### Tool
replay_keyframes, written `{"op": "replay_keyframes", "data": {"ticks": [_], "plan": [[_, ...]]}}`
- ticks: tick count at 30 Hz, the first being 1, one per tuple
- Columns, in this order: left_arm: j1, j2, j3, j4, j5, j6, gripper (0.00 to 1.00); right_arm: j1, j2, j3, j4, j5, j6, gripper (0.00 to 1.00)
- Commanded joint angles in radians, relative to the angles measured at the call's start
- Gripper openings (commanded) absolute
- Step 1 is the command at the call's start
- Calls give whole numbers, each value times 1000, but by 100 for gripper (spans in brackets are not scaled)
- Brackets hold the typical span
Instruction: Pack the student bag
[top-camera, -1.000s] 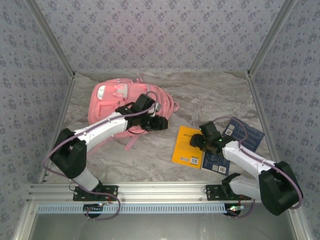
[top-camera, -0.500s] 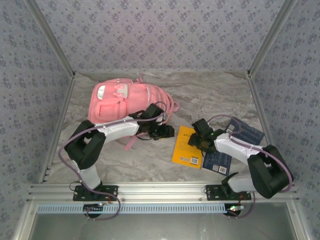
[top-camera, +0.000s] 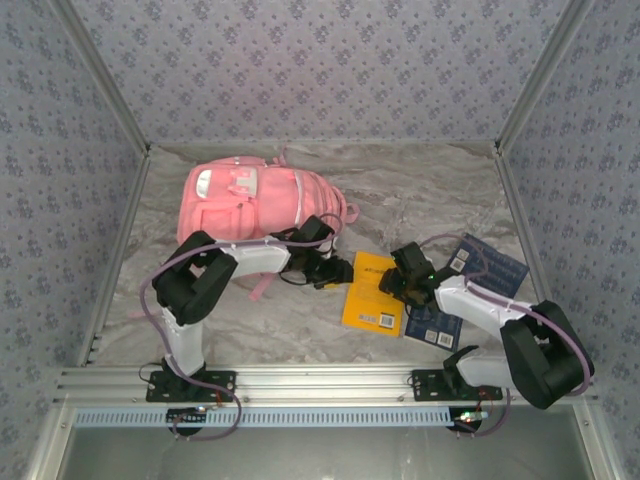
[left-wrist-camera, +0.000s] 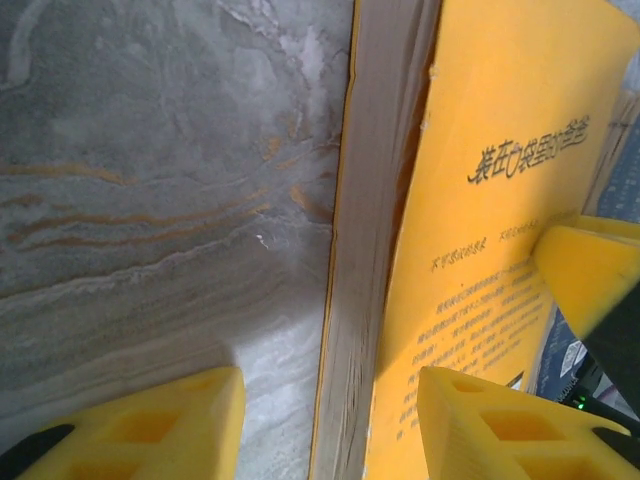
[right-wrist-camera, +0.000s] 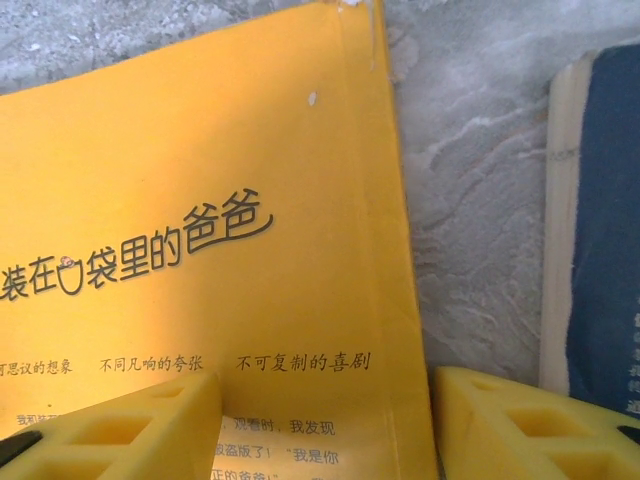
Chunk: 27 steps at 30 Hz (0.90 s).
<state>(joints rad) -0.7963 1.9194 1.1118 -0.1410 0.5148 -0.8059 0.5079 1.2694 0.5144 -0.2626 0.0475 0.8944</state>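
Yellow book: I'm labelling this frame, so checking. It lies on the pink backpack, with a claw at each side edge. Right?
Not quite. The yellow book lies on the marble table, off the student bag, as the top external view shows. The left claw and right claw do sit open at its side edges.

A yellow book (right-wrist-camera: 200, 200) with black Chinese lettering lies flat on a grey marbled table (right-wrist-camera: 470, 150), a dark blue book (right-wrist-camera: 600, 230) just beside it. The right gripper (right-wrist-camera: 328, 400) hangs over the yellow book's right edge, its yellow fingers (right-wrist-camera: 130, 425) apart.
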Motion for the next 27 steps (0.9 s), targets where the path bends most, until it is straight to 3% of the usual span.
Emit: {"op": "replay_keyframes", "data": {"ticks": [1,12,20,27], "plan": [[-24,30,41,22,64,-3,48,16,45,-50,169,-222,20,58],[-43,56,121,23,148,-10,40,15,56,-63,202,-252,23,56],[-48,-1,155,-19,145,3,31,7,62,-72,201,-254,15,55],[-60,35,181,-20,149,0,32,3,68,-68,213,-262,16,54]]}}
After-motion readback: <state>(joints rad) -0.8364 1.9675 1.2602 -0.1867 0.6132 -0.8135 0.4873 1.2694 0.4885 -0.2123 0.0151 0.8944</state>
